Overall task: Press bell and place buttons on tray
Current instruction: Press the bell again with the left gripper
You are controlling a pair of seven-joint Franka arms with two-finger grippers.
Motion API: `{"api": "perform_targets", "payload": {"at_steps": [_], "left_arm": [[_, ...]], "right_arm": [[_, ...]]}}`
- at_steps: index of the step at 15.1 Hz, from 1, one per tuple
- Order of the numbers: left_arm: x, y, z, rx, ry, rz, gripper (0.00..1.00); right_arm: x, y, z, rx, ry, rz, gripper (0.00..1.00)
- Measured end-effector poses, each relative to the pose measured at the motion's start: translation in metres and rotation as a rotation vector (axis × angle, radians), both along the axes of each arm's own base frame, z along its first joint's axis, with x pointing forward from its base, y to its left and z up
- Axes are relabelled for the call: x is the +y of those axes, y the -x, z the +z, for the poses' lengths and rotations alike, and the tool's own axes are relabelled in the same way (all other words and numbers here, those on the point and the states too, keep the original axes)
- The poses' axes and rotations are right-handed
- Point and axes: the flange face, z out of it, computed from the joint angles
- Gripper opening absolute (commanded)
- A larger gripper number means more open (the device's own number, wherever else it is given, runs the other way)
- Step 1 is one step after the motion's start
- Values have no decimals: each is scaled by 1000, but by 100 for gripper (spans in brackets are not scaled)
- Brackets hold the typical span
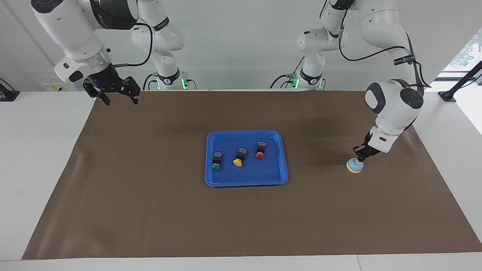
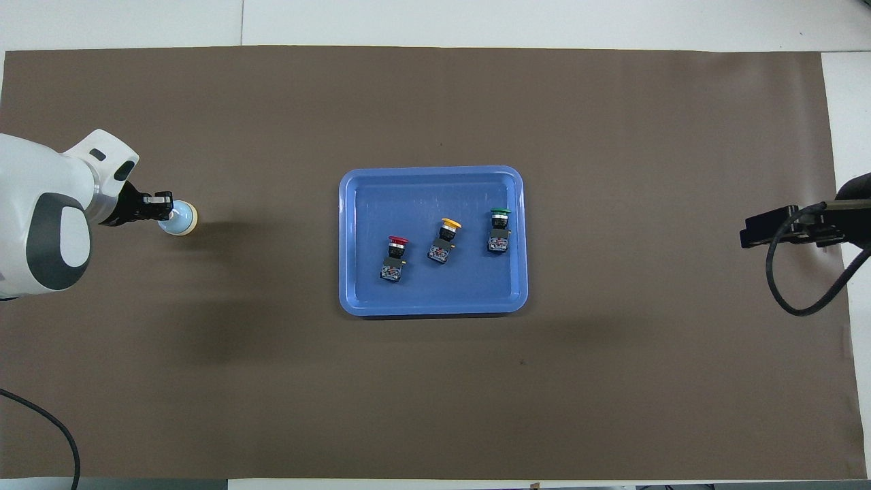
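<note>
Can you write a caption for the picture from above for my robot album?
Left pincer on the bell, three buttons in the tray.

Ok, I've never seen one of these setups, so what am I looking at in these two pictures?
These are two white robot arms at a table covered with a brown mat. One picture is taken from across the table, facing the robots; the other looks steeply down from above their own end, so the sides are swapped between them.

In the middle lies a blue tray with three push-buttons lying in it: green button, yellow button and red button.

The left hand is down on the small light-blue bell, toward the left arm's end of the table, fingers closed together, apparently pressing it. The right hand waits in the air, open, over the mat's edge at its own end. Neither hand holds anything.
</note>
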Motion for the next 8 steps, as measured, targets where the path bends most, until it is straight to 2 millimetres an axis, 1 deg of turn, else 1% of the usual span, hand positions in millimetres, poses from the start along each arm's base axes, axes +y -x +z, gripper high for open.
{"api": "perform_targets", "payload": {"at_steps": [6, 7, 8], "left_arm": [[-1, -2, 0, 7, 1, -3, 0], [-1, -3, 4, 30, 2, -5, 0], [-2, -6, 15, 57, 3, -8, 0]], "right_arm": [[0, 0, 0, 0, 0, 0, 100], [0, 0, 0, 0, 0, 0, 100], [0, 0, 0, 0, 0, 0, 100]]}}
